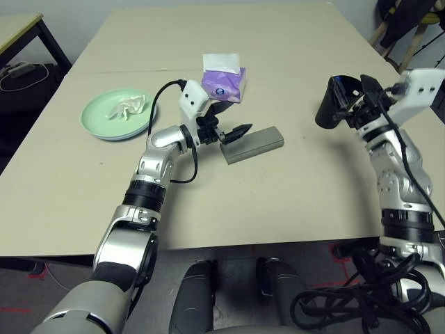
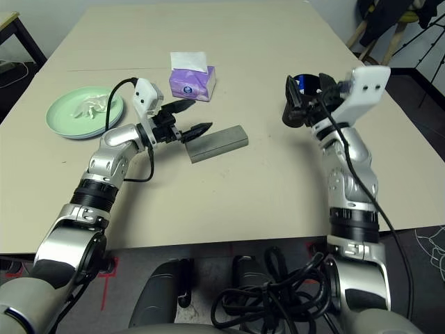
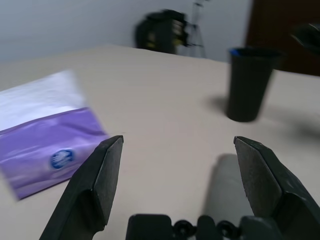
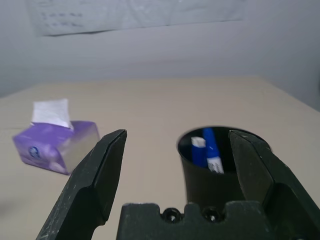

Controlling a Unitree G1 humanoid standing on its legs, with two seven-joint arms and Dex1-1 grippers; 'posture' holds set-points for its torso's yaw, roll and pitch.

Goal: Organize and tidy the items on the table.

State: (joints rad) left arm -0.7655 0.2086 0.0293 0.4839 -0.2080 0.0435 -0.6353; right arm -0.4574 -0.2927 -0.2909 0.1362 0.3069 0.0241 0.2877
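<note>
L gripper is spread wide, nothing between the fingers, hovering right at the near-left end of the grey glasses case. The case lies flat on the beige table, roughly mid-table, angled a bit. One black fingertip sits just over the case's left end; can't tell if it's touching.

R gripper is also released, fingers wide apart. The black cup stands on the table just in front of it, towards the right side. In the right wrist view the cup sits nearer the one finger than the other, not gripped. Inside the cup there are two blue-and-white markers standing up in it.

Purple tissue box w/ a white sheet poking out the top sits behind the case, a little further back on the table. Over to the left, well apart from the rest, is a mint-green plate w/ a crumpled white tissue lying in it.
</note>
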